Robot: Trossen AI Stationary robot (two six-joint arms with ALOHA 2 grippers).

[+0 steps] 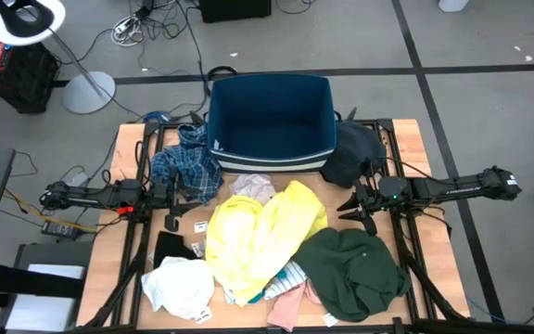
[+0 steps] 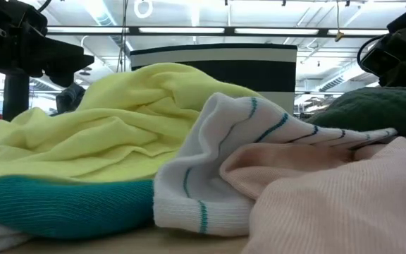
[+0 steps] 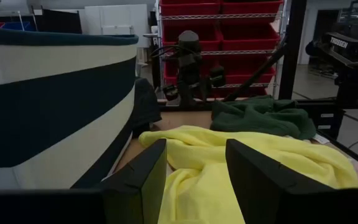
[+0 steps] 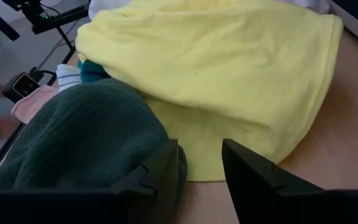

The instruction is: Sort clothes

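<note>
The right gripper [image 1: 351, 206] hangs unclenched and empty just beside the yellow garment [image 1: 265, 232] and the dark green garment [image 1: 352, 267]. The left gripper [image 1: 176, 203], also spread and holding nothing, sits near the blue plaid garment [image 1: 186, 165]. The clothes lie heaped on the table [image 1: 406, 148] in front of the empty blue bin [image 1: 269, 119]. Sorting looks barely begun; next, one gripper probably needs to descend and pinch a single garment's edge.

Light wooden table [image 1: 406, 139] — heaped with clothes

A dark blue rectangular bin [image 1: 269, 119] stands at the far edge; before it lie a bright yellow garment [image 1: 262, 232], dark green knit [image 1: 350, 269], blue plaid shirt [image 1: 185, 167], black cloth [image 1: 350, 153] and white cloth [image 1: 179, 283].
</note>
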